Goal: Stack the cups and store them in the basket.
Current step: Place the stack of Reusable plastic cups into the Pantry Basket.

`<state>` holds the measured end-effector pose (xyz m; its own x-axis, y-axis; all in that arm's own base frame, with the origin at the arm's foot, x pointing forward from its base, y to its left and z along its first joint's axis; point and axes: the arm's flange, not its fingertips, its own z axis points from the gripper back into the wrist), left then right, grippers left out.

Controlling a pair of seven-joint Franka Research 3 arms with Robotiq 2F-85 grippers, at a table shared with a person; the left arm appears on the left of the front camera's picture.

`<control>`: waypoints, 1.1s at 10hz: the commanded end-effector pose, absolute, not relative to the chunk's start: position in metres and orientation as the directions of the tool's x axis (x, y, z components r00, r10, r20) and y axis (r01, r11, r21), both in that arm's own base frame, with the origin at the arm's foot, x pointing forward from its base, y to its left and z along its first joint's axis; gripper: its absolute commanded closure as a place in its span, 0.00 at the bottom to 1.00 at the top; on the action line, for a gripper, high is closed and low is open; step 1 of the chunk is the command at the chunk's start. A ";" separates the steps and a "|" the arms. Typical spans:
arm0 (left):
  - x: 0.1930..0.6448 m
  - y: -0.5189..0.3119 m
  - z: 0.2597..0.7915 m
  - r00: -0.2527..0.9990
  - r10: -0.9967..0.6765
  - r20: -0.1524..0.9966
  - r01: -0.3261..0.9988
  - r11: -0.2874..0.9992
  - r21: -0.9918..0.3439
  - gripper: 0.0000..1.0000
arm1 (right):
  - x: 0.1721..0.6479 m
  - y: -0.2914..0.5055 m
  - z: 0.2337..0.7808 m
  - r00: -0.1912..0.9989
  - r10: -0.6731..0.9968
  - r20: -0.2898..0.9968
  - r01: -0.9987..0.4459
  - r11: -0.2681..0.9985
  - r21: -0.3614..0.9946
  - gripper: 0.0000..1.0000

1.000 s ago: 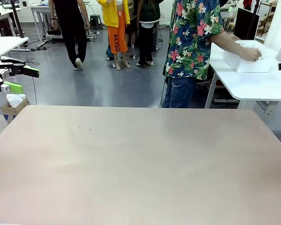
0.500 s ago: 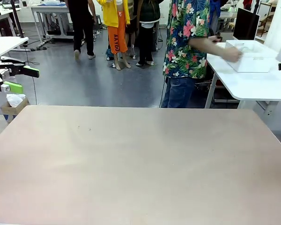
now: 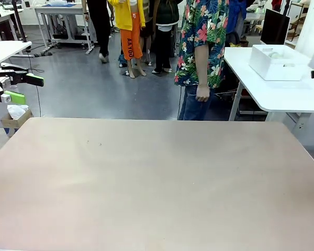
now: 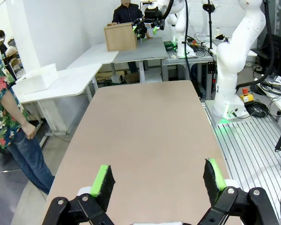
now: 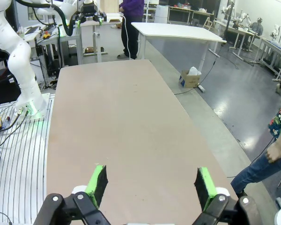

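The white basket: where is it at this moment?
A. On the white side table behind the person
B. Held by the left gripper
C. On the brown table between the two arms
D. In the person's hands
A: the basket rests on the white side table, apart from the person's hand, which hangs free.

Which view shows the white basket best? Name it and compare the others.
The front view: the basket sits on the white side table, with its open top and contents dimly visible. The left wrist view shows it farther off as a plain white box on that table. The right wrist view looks along the tan table instead.
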<state>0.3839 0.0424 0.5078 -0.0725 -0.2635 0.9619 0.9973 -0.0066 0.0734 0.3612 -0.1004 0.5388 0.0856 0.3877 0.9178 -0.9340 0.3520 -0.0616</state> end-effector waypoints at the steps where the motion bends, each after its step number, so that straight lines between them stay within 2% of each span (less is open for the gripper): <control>1: 0.383 0.041 0.511 -0.066 -0.258 0.964 0.998 -0.003 0.068 0.00 | 0.361 -0.099 0.541 0.072 0.374 0.925 -0.934 0.350 -0.069 0.00; 11: 0.383 0.041 0.511 -0.066 -0.258 0.964 0.998 -0.003 0.068 0.00 | 0.361 -0.099 0.541 0.072 0.374 0.925 -0.934 0.350 -0.069 0.00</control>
<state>0.3839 0.0424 0.5078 -0.0725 -0.2635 0.9619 0.9973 -0.0066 0.0734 0.3612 -0.1004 0.5388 0.0856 0.3877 0.9178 -0.9340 0.3520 -0.0615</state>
